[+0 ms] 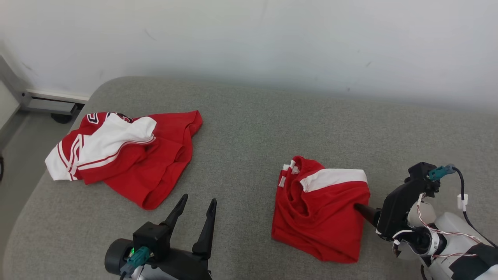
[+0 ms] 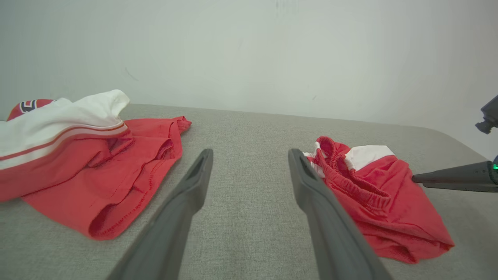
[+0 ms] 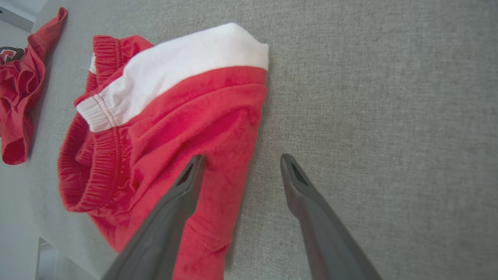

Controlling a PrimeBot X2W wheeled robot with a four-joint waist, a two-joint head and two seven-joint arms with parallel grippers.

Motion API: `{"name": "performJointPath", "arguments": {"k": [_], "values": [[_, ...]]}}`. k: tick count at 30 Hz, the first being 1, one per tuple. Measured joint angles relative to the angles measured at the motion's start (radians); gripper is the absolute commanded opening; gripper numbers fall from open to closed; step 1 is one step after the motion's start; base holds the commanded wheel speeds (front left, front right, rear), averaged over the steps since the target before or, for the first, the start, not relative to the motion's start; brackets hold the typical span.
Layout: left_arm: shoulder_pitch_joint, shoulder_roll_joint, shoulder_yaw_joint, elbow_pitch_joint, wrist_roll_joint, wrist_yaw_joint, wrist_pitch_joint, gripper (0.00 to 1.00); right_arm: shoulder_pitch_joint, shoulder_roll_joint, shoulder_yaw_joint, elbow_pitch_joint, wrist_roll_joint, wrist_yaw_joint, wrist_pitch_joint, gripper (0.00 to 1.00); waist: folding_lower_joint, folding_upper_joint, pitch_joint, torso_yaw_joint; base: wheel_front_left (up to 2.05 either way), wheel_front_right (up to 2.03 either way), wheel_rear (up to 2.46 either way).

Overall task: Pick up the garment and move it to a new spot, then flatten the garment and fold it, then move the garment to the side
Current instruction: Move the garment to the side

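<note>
Bottom left of the head view, the left gripper (image 1: 198, 199) hovers over the grey cushion (image 1: 249, 128), fingers spread wide and empty. Lower right, the right gripper (image 3: 242, 156) is spread too and holds nothing, one finger over the edge of the folded red shorts (image 1: 321, 212), which lie right of centre. Further back, upper left, a crumpled red-and-white jersey (image 1: 128, 155) sprawls.

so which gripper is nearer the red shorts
Right. The right gripper is at the right edge of the red shorts, open jaws straddling it; the left gripper sits apart on their left, over bare grey cushion.
</note>
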Motion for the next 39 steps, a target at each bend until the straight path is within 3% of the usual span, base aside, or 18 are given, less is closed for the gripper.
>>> {"name": "performJointPath", "arguments": {"k": [12, 13, 14, 15, 24, 39], "values": [[0.000, -0.005, 0.001, 0.015, -0.001, 0.000, 0.000, 1.00, -0.026, 0.043, 0.023, 0.099, -0.011, -0.009, 0.017, 1.00, 0.0000, 0.0000, 0.014, 0.025, 0.00, 0.00, 0.00], [0.000, -0.004, 0.002, 0.015, -0.002, 0.000, 0.000, 1.00, -0.026, 0.045, 0.022, 0.101, -0.010, -0.009, 0.017, 0.90, 0.0000, 0.0000, 0.015, 0.026, 0.00, 0.00, 0.00], [0.001, -0.002, 0.005, 0.015, -0.003, 0.000, 0.000, 1.00, -0.027, 0.048, 0.021, 0.101, -0.009, -0.009, 0.017, 0.32, 0.0000, 0.0000, 0.016, 0.026, 0.00, 0.00, 0.00], [0.001, -0.002, 0.007, 0.016, -0.006, 0.000, 0.000, 1.00, -0.030, 0.051, 0.020, 0.103, -0.008, -0.009, 0.017, 0.00, 0.0000, 0.0000, 0.016, 0.025, 0.00, 0.00, 0.00], [0.003, 0.005, 0.033, 0.013, -0.010, 0.001, -0.002, 1.00, -0.086, 0.056, 0.023, 0.116, -0.009, 0.012, 0.027, 0.00, 0.0000, 0.0000, 0.028, 0.002, 0.00, 0.00, 0.00], [0.010, 0.041, 0.069, -0.047, -0.016, 0.006, -0.009, 1.00, -0.199, -0.092, -0.001, 0.119, -0.048, 0.043, 0.028, 0.00, 0.0000, 0.0000, 0.058, -0.068, 0.00, 0.00, 0.00]]}}
